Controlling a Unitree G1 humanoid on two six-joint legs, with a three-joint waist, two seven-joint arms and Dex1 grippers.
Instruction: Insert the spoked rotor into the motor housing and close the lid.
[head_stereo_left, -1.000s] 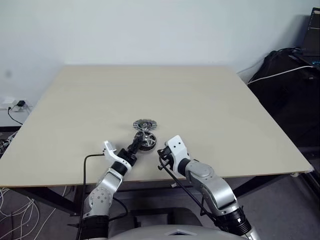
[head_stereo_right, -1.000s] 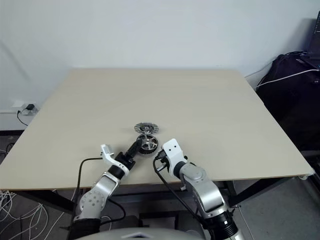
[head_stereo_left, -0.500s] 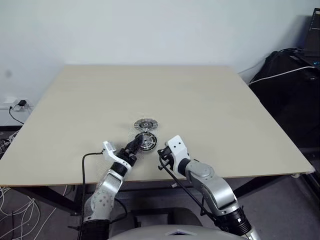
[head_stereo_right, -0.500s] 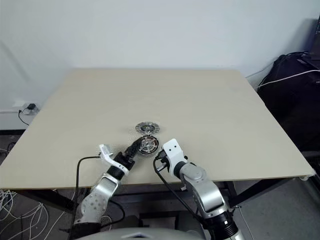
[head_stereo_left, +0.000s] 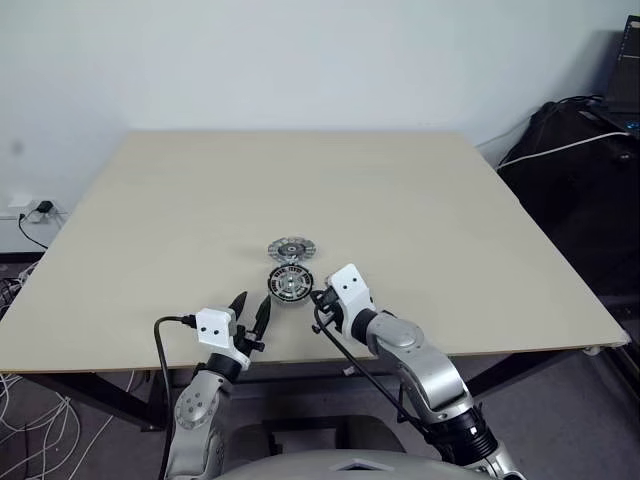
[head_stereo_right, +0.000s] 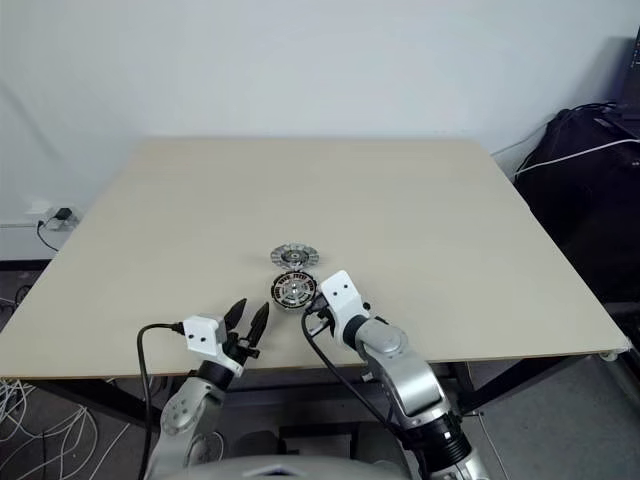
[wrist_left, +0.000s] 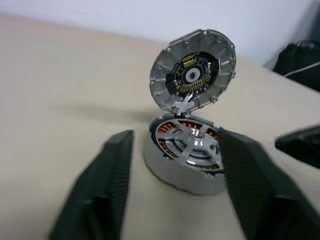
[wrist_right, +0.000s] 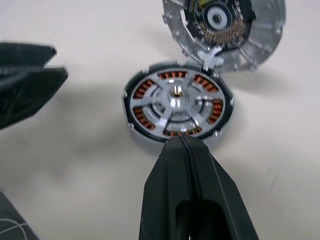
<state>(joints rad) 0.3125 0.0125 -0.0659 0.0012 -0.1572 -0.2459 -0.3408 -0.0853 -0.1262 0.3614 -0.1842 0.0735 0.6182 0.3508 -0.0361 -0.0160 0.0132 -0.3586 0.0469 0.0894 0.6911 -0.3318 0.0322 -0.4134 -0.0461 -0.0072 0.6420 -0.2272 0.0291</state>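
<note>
Left gripper: fingers apart, empty, lower left of centre in the left eye view, short of the housing.
Right gripper: fingers pressed together, holding nothing, tips at the housing's near rim.
Spoked rotor: seated inside the motor housing, copper windings showing between the spokes.
Lid: tilted, dark face showing, edge against the housing's far rim.
Table: pale wood, the parts near its front edge.

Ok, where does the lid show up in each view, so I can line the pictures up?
Left eye view: lid at table centre, just beyond the motor housing.
Right eye view: same place, beyond the housing.
Left wrist view: propped on edge behind the housing, dark face showing.
Right wrist view: past the housing, partly cropped.
Shared landmark: the spoked rotor seated in the housing.
</note>
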